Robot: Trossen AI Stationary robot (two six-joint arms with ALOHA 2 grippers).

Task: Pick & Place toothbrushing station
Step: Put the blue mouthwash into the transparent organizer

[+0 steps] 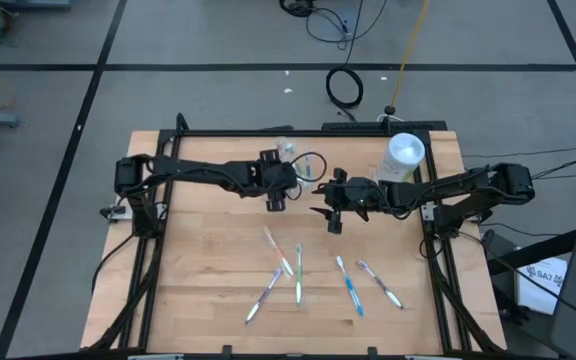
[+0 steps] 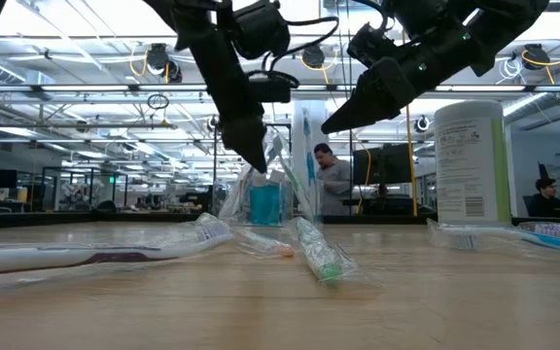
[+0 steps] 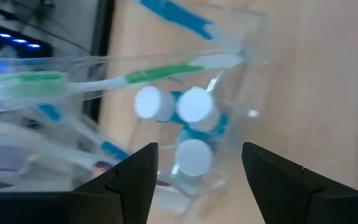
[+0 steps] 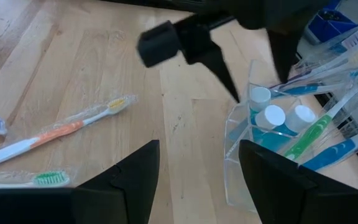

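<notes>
Left claw (image 1: 277,203): partly open, empty, just over clear holder (image 1: 303,166)
Right claw (image 1: 334,221): partly open, empty, beside holder
Holder: toothbrushes (image 4: 316,132), white-capped tubes (image 3: 193,106) inside
Worktop (image 1: 198,270): wrapped toothbrushes (image 1: 298,274) loose mid-front, white canister near back edge

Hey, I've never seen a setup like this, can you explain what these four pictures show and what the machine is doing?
It is a robot with two dark arms at a wooden table. One picture looks down from above, one looks level across the tabletop, and two come from cameras on the wrists. The left gripper hangs open over a clear holder of toothbrushes and small tubes. The right gripper is open nearby. Neither holds anything. Wrapped toothbrushes lie on the table, and a white canister stands at the back.
</notes>
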